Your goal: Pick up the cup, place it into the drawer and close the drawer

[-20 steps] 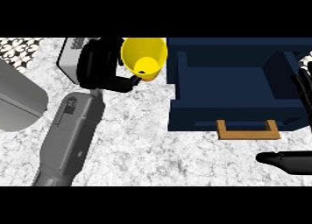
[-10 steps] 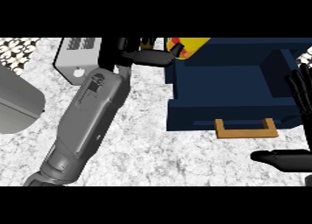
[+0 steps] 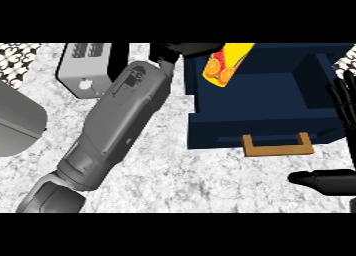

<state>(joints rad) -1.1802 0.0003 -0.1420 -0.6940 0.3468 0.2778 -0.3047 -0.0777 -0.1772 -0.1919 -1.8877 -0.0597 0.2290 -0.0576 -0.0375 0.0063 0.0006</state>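
Placing step: left hand, fingers curled round the yellow cup, holds it over the open drawer at upper centre. Next — lower, release, then push the handle. Right hand rests open at right edge.

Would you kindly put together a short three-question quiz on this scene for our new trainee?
1. True or false: the yellow cup already sits flat on the floor of the drawer.
2. Multiple choice: the wooden handle sits on the drawer's A) back wall, B) front face, C) left side.
3. Fill in: the right hand shows at the view's ____ edge, fingers straight.

Key
1. False: the left hand holds it tilted over the drawer's back left corner.
2. B
3. right
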